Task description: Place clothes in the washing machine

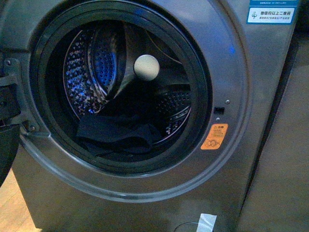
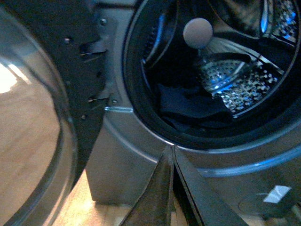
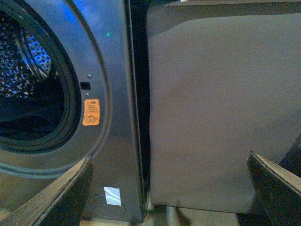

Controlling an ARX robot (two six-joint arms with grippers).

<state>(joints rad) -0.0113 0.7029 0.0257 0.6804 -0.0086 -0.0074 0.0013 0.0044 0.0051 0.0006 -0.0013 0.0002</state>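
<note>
The grey washing machine [image 1: 241, 72] fills the front view, its porthole open onto the perforated steel drum [image 1: 82, 72]. Dark clothes [image 1: 116, 135] lie in a heap at the bottom of the drum, also seen as clothes [image 2: 188, 106] in the left wrist view. My left gripper [image 2: 172, 148] is shut with nothing in it, its tips just below the black porthole rim [image 2: 155, 127]. My right gripper [image 3: 171, 162] is open and empty, out in front of the machine's right edge. Neither gripper appears in the front view.
The open glass door [image 2: 33, 132] hangs at the machine's left on its hinge [image 1: 12, 92]. A pale round knob [image 1: 146, 67] sits deep in the drum. A grey-beige cabinet [image 3: 221, 103] stands right of the machine. Orange sticker [image 1: 214, 136] and white tape [image 1: 206, 222] mark the front panel.
</note>
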